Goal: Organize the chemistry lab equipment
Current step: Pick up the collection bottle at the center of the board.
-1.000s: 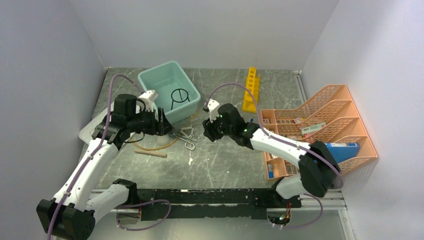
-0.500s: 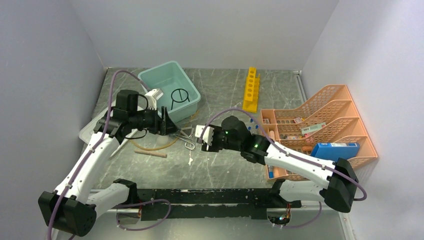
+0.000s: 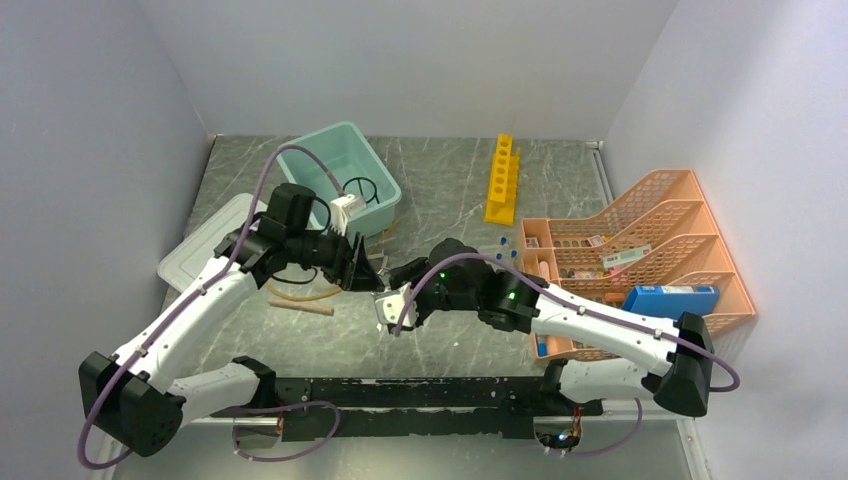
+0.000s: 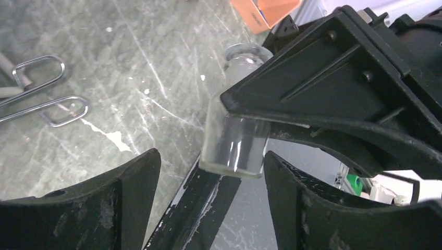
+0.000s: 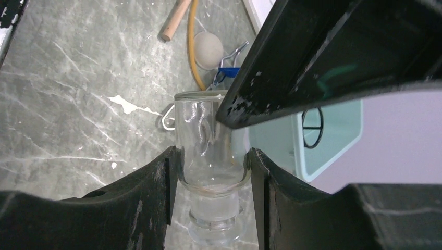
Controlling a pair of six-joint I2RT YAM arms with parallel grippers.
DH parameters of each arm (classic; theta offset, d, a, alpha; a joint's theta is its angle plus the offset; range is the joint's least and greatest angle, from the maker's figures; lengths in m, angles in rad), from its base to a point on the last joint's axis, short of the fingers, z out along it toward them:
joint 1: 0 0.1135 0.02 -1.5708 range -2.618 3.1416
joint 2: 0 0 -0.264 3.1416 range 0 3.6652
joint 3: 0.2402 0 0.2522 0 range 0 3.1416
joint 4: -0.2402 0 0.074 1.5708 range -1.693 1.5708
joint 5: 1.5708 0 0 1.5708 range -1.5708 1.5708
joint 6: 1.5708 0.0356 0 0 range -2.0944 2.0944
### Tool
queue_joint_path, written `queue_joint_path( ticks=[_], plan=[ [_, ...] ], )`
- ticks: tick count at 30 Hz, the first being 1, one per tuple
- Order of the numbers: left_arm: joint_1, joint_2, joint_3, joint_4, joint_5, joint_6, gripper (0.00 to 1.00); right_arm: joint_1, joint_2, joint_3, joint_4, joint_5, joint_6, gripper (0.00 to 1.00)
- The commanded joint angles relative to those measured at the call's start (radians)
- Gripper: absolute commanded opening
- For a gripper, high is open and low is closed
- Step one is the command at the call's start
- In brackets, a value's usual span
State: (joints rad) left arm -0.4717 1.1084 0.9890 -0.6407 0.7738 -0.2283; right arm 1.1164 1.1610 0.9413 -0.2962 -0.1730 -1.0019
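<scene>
The glass bottle (image 5: 208, 135) is clamped in the right gripper (image 5: 211, 159), which has moved forward to meet the left gripper (image 4: 211, 161); the left jaws stand apart around it; a handover seems next.

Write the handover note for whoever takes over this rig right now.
Right gripper: shut on a small clear glass bottle, held above the grey marble table.
Left gripper: open, jaws either side of the bottle's base, not gripping.
Done: black wire ring stand lies in the pale teal plastic tub.
Left: silver wire clips, tan rubber hose and wooden stick loose on the table; yellow plastic test-tube rack at the far edge; the bottle needs placing.
</scene>
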Motion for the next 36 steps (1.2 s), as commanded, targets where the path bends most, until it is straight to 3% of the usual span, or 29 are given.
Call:
queue_joint_path(
  ticks=[1,12,25,28,33,34,35,36],
  plan=[
    [-0.055,0.013,0.045,-0.009,0.021,0.046,0.77,0.029,0.002,0.066,-0.024,-0.007,-0.127,0.00],
    [-0.074,0.014,0.015,0.033,0.084,0.028,0.80,0.078,0.018,0.072,-0.006,0.012,-0.171,0.00],
    [-0.106,0.021,-0.018,0.061,0.161,0.020,0.71,0.082,0.013,0.047,0.054,0.055,-0.181,0.00],
    [-0.108,0.021,-0.020,0.068,0.171,0.015,0.60,0.083,0.008,0.041,0.057,0.054,-0.179,0.00],
    [-0.108,0.034,-0.012,0.067,0.181,0.019,0.29,0.083,-0.003,0.031,0.063,0.049,-0.163,0.00],
    [-0.110,0.036,-0.009,0.066,0.180,0.020,0.18,0.083,-0.007,0.027,0.065,0.049,-0.157,0.00],
    [-0.110,0.038,-0.004,0.062,0.174,0.023,0.08,0.082,-0.012,0.023,0.068,0.049,-0.152,0.02],
    [-0.109,0.041,0.000,0.052,0.169,0.029,0.05,0.082,-0.017,0.017,0.069,0.051,-0.144,0.06]
  ],
)
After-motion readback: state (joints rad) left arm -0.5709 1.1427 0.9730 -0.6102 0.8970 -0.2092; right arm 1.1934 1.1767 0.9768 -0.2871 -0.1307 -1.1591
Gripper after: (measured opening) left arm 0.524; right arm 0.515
